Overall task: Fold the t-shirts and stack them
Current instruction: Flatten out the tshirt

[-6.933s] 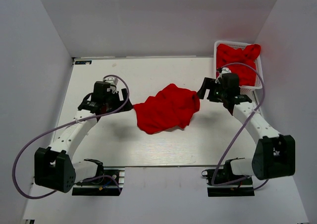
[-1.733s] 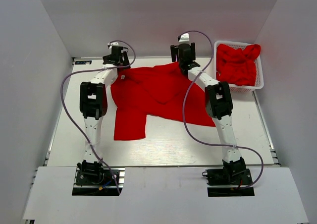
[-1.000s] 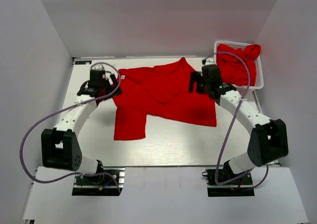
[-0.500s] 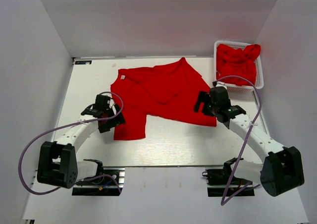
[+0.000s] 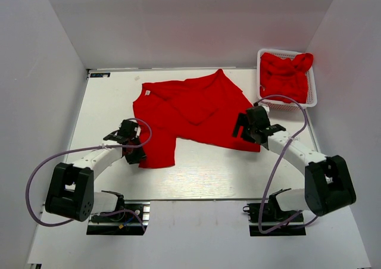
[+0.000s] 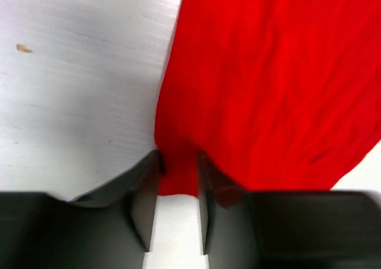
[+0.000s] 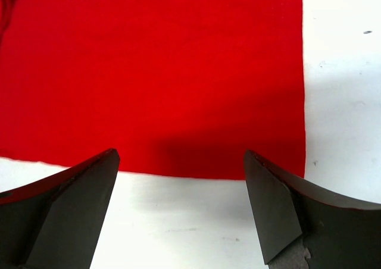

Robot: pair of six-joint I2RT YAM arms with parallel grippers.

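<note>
— Nearest us, the left gripper [image 6: 177, 177] has the near left corner of the spread t-shirt [image 5: 190, 108], hasn't it?
— Yes, its fingers are pinched close on that bit of red cloth. The right gripper [image 7: 180, 156] hangs over the near right hem, fingers wide apart, holding nothing.
— And the shirt lies on the table [image 5: 208, 174]?
— Mostly flat, rumpled toward the back. Beyond it, at the far right corner, the white basket [image 5: 260, 61] holds more red t-shirts [image 5: 286, 72].
</note>
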